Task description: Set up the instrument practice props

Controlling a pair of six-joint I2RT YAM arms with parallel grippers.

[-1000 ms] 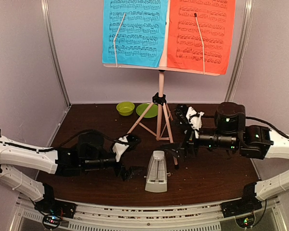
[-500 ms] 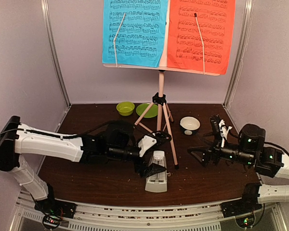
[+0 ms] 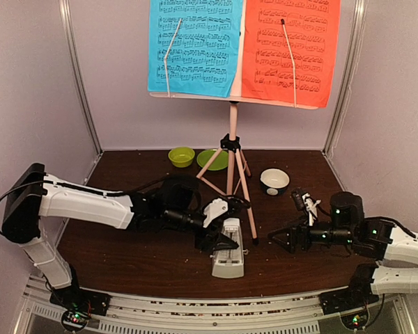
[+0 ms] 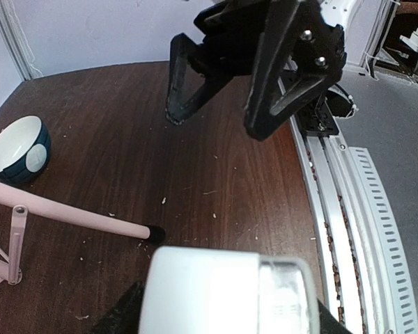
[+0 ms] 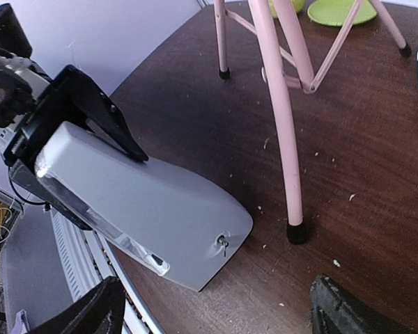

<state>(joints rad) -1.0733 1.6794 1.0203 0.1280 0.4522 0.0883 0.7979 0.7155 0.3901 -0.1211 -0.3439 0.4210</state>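
The pale pink music stand stands at the back centre. The blue sheet and the red sheet rest side by side on its desk. The cream metronome stands near the table's front edge, in front of the stand's legs. My left gripper is shut on the metronome's top, which fills the bottom of the left wrist view. My right gripper is open and empty, low over the table to the right of the metronome. The metronome also shows in the right wrist view.
A white-and-dark bowl sits right of the stand's legs. A green bowl and a green plate lie behind the legs. One stand leg ends between the metronome and my right gripper. The table's front rail runs close by.
My left arm has reached right and closed on the metronome's top. My right arm has pulled back to the right and down, away from the metronome, uncovering the white-and-dark bowl.
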